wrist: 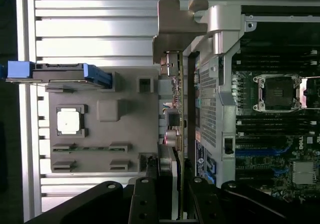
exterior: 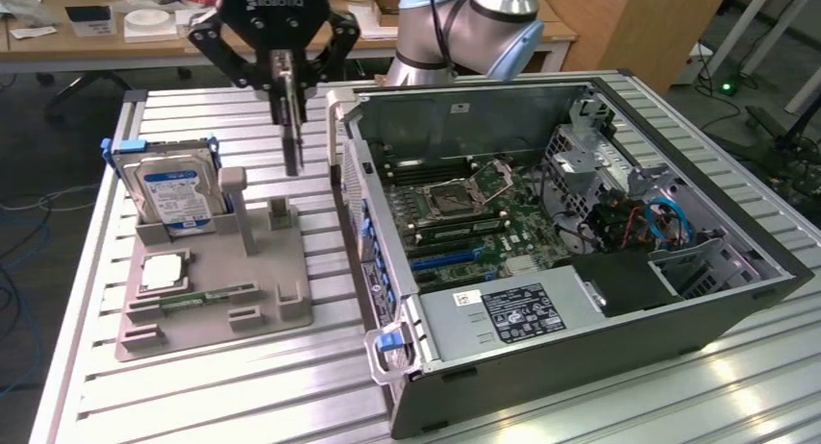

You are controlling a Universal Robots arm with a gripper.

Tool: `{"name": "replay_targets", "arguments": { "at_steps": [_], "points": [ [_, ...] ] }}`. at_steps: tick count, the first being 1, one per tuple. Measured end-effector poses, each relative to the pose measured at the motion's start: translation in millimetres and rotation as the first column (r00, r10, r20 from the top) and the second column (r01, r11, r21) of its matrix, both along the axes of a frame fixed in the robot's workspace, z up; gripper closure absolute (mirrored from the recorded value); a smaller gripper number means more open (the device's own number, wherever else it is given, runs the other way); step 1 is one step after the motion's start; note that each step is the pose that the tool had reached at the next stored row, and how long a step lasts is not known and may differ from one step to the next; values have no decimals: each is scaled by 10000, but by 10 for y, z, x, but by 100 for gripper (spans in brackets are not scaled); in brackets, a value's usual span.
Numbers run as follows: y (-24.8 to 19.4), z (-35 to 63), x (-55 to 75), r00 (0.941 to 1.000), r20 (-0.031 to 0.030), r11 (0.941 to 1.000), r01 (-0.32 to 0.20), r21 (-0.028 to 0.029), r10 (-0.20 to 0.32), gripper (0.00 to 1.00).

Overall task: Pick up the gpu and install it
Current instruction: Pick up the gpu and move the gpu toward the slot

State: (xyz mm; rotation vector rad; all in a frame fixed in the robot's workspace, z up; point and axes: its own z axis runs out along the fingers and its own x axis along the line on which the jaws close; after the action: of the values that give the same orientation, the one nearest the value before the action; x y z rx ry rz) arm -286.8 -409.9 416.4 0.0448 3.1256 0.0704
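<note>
Black tool (exterior: 290, 79), silver-bracketed gpu (exterior: 292, 136), grey tray (exterior: 272, 305), blue-labelled silver hard drive (exterior: 176, 196), green motherboard (exterior: 494, 228), silver ribbed tabletop (exterior: 218, 391)

Hard drive (exterior: 173, 194) upright in grey fixture (exterior: 206, 326); processor (exterior: 164, 271) flat, RAM stick (exterior: 208, 298) on edge.

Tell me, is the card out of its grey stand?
Out: the gpu hangs upright in the claw, clear above the grey stand.

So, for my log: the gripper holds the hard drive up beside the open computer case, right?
No, the gripper holds the gpu up beside the case; the exterior view shows the hard drive standing in the gray holder.
</note>
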Motion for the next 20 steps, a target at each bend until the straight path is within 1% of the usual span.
{"name": "replay_targets", "arguments": {
  "at_steps": [7, 20],
  "points": [
    [0, -2, 317, 10000, 0, 10000, -2, 16, 2, 72],
    [0, -7, 881, 10000, 0, 10000, -1, 16, 1, 72]
  ]
}}
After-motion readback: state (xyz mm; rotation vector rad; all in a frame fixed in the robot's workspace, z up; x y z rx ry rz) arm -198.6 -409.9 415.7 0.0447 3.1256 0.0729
